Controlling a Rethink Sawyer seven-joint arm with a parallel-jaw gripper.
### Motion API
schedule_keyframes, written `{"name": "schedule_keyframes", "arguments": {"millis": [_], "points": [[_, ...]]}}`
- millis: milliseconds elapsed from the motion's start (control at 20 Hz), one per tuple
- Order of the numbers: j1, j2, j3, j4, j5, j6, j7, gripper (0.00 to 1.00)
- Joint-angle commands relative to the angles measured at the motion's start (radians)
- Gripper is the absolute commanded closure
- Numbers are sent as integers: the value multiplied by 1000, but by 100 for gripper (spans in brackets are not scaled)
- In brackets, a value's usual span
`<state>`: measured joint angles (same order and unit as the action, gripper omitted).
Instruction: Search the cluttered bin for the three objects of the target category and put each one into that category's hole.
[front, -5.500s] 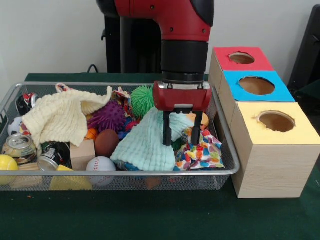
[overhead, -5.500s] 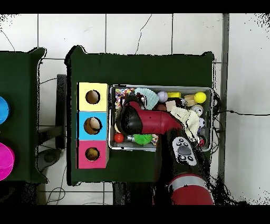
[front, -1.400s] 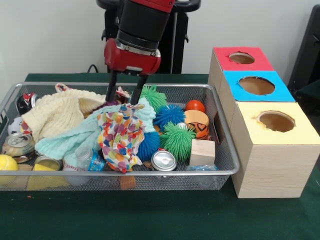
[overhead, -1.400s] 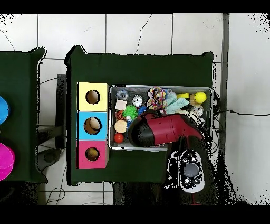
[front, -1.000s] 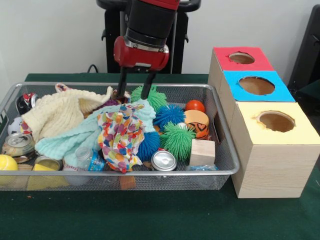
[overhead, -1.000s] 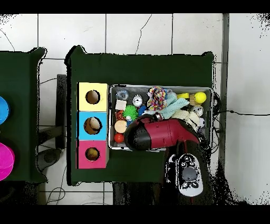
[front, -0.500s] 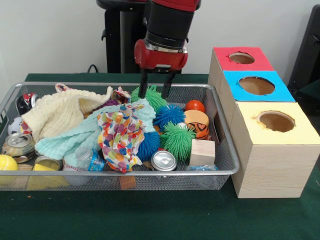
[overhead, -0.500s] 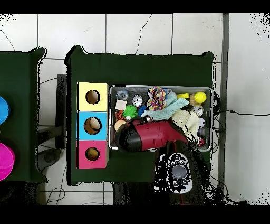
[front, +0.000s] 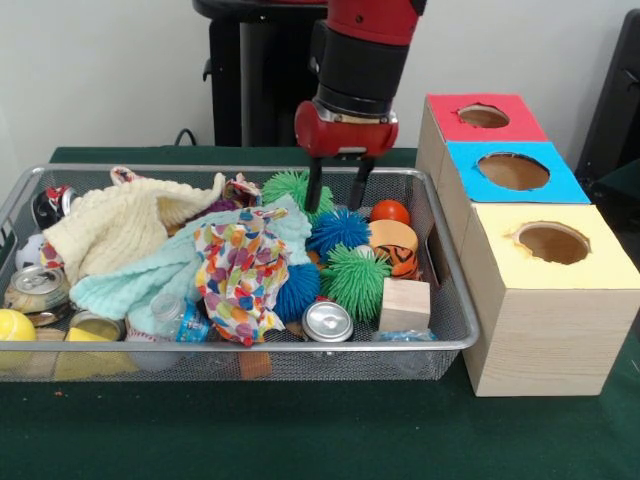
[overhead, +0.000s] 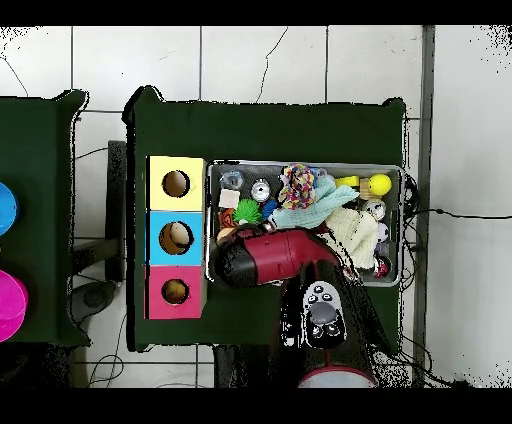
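The wire mesh bin (front: 250, 345) lies on the green table and also shows in the overhead view (overhead: 300, 164). My gripper (front: 338, 198) is open and empty. It hangs over the bin's back right part, above a blue spiky ball (front: 338, 230). A tan-orange toy figure with dark markings (front: 392, 246) lies just right of and below the gripper. No pale yellow figure shows. The red-topped hole (front: 483, 116) is at the far end of the box row, and also shows in the overhead view (overhead: 175, 291). In the overhead view the arm (overhead: 270, 255) hides the gripper.
Green spiky balls (front: 354, 280), an orange-red ball (front: 390, 211), a wooden block (front: 405, 305) and a can (front: 328, 322) lie at the bin's right. A colourful cloth (front: 240, 275), a mint cloth (front: 140, 285) and a cream cloth (front: 115, 232) cover the left. The blue-topped hole (front: 513, 171) and yellow-topped hole (front: 552, 243) stand nearer.
The gripper has moved right along the back of the bin, open and empty. Since 5.5 s ago the cloths have shifted left, uncovering the spiky balls and the tan-orange toy.
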<state>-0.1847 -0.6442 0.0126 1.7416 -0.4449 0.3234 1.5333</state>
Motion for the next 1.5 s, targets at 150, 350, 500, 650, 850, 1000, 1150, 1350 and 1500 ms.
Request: {"name": "schedule_keyframes", "arguments": {"millis": [150, 350, 500, 650, 850, 1000, 1150, 1350, 1500], "points": [[52, 99, 37, -1, 63, -84, 213, 0], [64, 90, 43, -18, 98, -56, 202, 0], [76, 91, 39, -33, 116, -41, 196, 0], [86, 113, 26, -39, 126, -71, 201, 0], [90, 159, 9, -53, 114, -154, 201, 0], [97, 183, -6, -60, 108, -201, 202, 0], [95, 224, -10, -66, 113, -262, 209, 0], [110, 264, -33, -74, 128, -318, 216, 0], [112, 275, -40, -72, 142, -337, 208, 0]]}}
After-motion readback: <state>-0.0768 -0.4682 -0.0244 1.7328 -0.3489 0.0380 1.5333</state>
